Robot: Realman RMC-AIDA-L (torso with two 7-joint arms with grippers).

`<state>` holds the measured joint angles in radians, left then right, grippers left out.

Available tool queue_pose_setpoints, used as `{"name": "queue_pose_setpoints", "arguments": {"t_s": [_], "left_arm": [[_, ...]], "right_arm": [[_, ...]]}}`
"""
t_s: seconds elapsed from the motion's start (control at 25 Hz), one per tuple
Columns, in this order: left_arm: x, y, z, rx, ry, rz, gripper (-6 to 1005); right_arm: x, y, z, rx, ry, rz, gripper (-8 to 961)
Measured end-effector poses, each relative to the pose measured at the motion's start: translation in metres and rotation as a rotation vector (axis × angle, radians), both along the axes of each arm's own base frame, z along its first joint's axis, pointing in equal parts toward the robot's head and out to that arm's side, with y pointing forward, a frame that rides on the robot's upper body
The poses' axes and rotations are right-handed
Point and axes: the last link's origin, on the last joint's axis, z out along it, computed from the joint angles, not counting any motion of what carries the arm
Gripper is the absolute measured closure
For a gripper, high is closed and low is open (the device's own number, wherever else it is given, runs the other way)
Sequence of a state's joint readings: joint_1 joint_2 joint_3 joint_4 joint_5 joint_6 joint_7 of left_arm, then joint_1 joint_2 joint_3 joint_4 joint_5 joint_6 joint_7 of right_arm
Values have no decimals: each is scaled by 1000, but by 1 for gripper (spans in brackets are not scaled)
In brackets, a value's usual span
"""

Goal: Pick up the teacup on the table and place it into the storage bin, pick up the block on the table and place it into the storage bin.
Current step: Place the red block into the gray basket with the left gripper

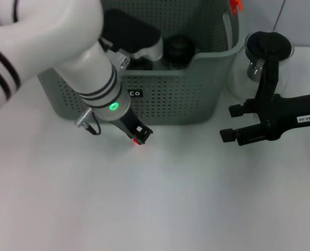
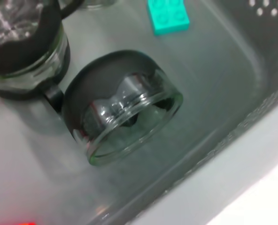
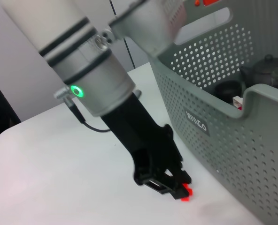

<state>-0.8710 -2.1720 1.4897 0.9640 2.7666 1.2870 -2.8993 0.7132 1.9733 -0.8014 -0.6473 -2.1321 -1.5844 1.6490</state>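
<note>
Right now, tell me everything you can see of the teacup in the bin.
The teacup is clear glass with a dark band round its body. It lies tipped on its side on the floor of the storage bin, open mouth facing the camera. A dark-lidded glass pot sits beside it, a teal block apart. Neither gripper holds it.

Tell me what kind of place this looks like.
Probably a robot lab or test bench, not a home: a plain white table, a large grey-green perforated plastic storage bin holding glass teaware and a turquoise toy block, and two robot arms, the right end effector idle beside the bin.
</note>
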Motion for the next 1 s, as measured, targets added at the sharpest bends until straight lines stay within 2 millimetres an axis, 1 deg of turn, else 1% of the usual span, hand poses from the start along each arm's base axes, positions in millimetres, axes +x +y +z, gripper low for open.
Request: {"name": "queue_pose_setpoints", "arguments": {"t_s": [0.16,0.32,0.48,0.64,0.72,0.8,0.84,0.92,1.0], "left_arm": [[2,-6,18,-1,-48,2,808],[9,-19,38,-48,-182,7,808],[23,-31,68,-83,-365,-24,808],[36,-35,97,-88,-497,-101,808],[41,-31,115,-72,-556,-148,808],[44,-24,134,-39,-617,-199,808],[44,-21,141,-24,-636,-215,808],[42,-5,158,50,-670,-238,808],[37,10,169,118,-677,-242,808]], "right_arm": [[1,1,1,5,-1,-1,30],[1,1,2,8,-3,-2,30],[0,3,2,12,-6,4,30],[-1,3,2,13,-6,10,31],[-2,3,2,13,-4,9,31],[-2,3,2,16,3,7,31],[-2,3,2,18,7,5,31],[-3,3,2,20,15,3,31],[-3,3,1,22,22,1,31]]}}
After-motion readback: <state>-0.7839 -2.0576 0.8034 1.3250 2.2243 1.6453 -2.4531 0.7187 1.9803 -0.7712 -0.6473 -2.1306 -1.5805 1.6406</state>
